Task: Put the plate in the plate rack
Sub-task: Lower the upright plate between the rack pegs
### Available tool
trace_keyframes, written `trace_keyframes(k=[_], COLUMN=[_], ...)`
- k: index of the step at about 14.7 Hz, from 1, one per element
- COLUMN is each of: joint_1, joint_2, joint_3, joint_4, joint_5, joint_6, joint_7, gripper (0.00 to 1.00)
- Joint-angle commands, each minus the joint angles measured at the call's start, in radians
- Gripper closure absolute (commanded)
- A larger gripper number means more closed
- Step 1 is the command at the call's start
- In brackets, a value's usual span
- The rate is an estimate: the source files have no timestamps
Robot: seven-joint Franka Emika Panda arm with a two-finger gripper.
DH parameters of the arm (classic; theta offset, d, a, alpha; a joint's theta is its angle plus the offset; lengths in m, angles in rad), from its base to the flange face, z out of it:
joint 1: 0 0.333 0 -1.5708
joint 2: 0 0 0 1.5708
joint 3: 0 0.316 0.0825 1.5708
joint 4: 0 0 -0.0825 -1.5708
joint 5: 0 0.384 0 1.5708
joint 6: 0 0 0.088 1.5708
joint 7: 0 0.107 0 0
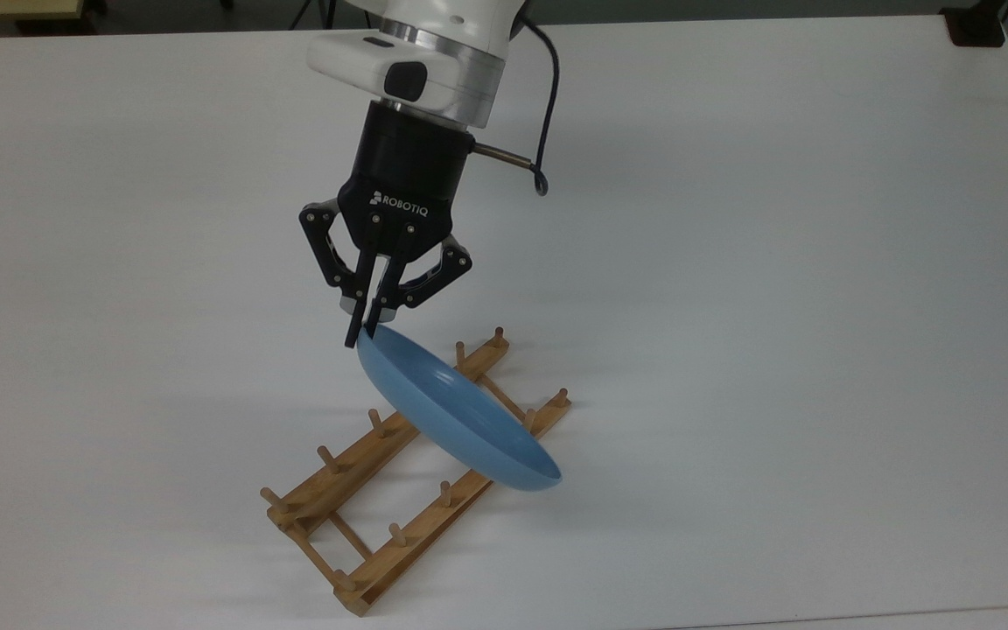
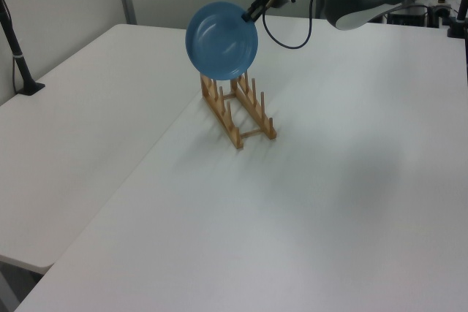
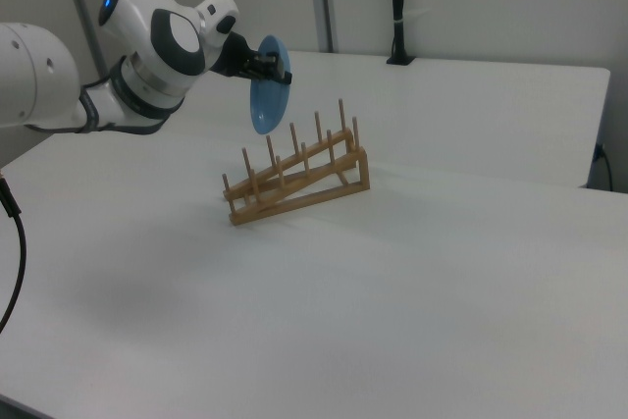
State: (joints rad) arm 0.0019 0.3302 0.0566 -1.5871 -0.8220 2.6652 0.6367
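Observation:
My gripper (image 1: pixel 362 337) is shut on the rim of the light-blue plate (image 1: pixel 456 409), which hangs tilted on edge in the air. The plate hovers above the plate rack (image 1: pixel 355 468), a low wooden frame of two pegged rails, over the rack's upper-right half in the top view. In the left view the plate (image 2: pixel 221 39) faces the camera above the rack (image 2: pixel 235 110), with the gripper (image 2: pixel 251 13) at its upper right rim. In the right view the plate (image 3: pixel 267 86) appears nearly edge-on, held by the gripper (image 3: pixel 278 75) above and behind the rack (image 3: pixel 296 178).
The rack stands on a wide white table (image 1: pixel 775 289). A black cable (image 1: pixel 548 105) hangs off the wrist. A black post (image 2: pixel 16 49) is clamped at the table's left edge in the left view, and the same post (image 3: pixel 397 7) stands at the far edge in the right view.

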Motion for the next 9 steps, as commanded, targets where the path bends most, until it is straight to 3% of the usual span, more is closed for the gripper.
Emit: trace_keyframes(k=[1, 6, 9], joint_1=[-0.013, -0.020, -0.019], joint_2=[-0.014, -0.022, -0.020], joint_3=[-0.011, -0.027, -0.027], joint_4=[-0.025, -0.063, -0.068], joint_5=[-0.048, -0.167, -0.187], joint_6=[0.056, 0.055, 0.048], joint_7=[0.014, 0.017, 0.018], gripper=[1.00, 1.00, 1.00])
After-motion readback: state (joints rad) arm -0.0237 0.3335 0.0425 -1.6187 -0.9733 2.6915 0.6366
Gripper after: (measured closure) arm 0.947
